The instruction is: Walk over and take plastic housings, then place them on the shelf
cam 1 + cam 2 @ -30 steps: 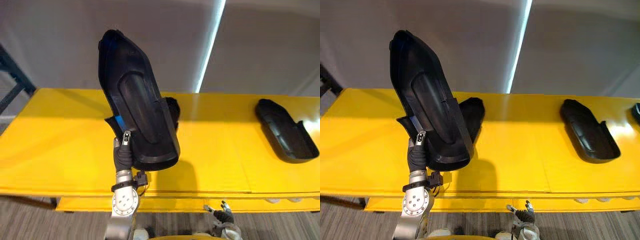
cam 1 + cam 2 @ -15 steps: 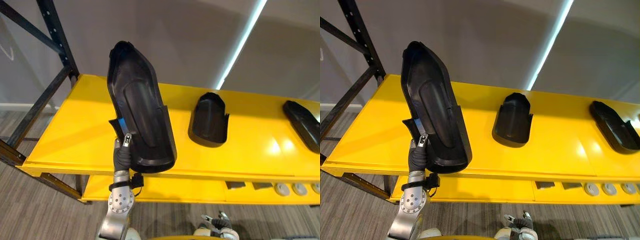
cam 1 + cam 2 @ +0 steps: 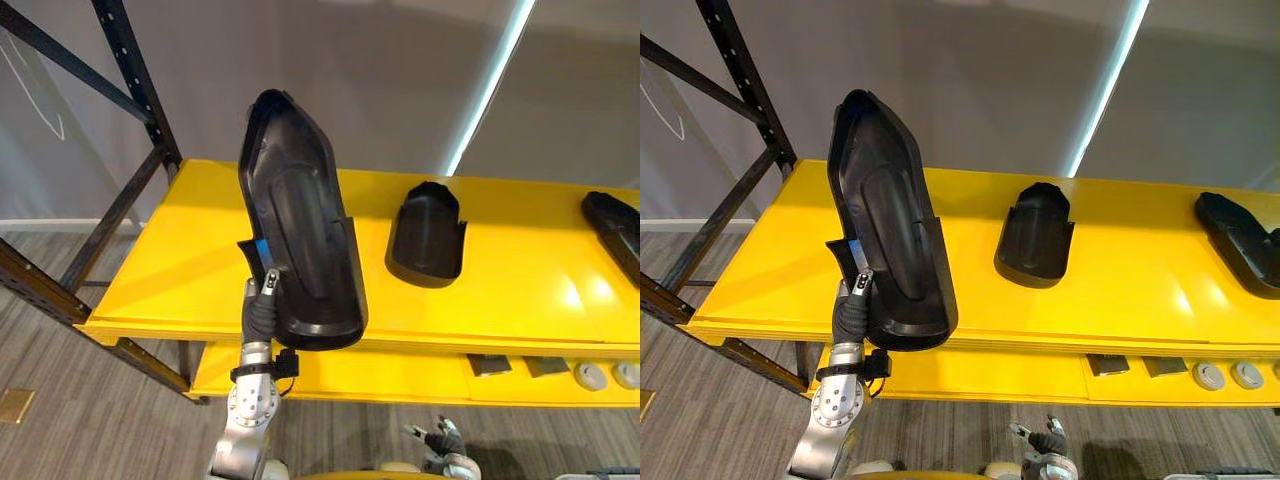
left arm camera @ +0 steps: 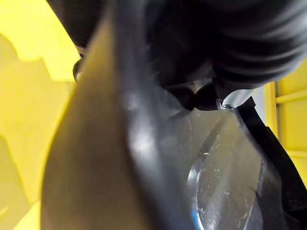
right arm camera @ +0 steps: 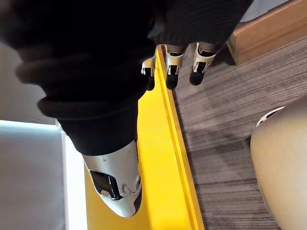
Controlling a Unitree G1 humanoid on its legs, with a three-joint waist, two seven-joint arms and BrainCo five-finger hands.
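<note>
A long black plastic housing (image 3: pixel 300 250) stands nearly upright over the yellow table (image 3: pixel 180 270), hollow side towards me. My left hand (image 3: pixel 262 305) is shut on its lower left edge, thumb on the inner face; in the left wrist view the housing (image 4: pixel 144 158) shows right against the hand. A second, shorter housing (image 3: pixel 428 235) lies on the table to the right, and a third (image 3: pixel 1245 240) lies at the far right edge. My right hand (image 3: pixel 1045 440) hangs low below the table's front edge with relaxed fingers (image 5: pixel 170 67) and holds nothing.
A black metal rack (image 3: pixel 130 80) with perforated uprights stands at the table's left end. Under the tabletop a lower yellow shelf (image 3: pixel 400 370) carries small grey discs (image 3: pixel 590 377) and flat pieces. Grey carpet covers the floor (image 3: pixel 90 420).
The whole picture has shifted right, so the camera has moved left: the black rack and the table's left end have come into view. The housing stays held in my left hand.
</note>
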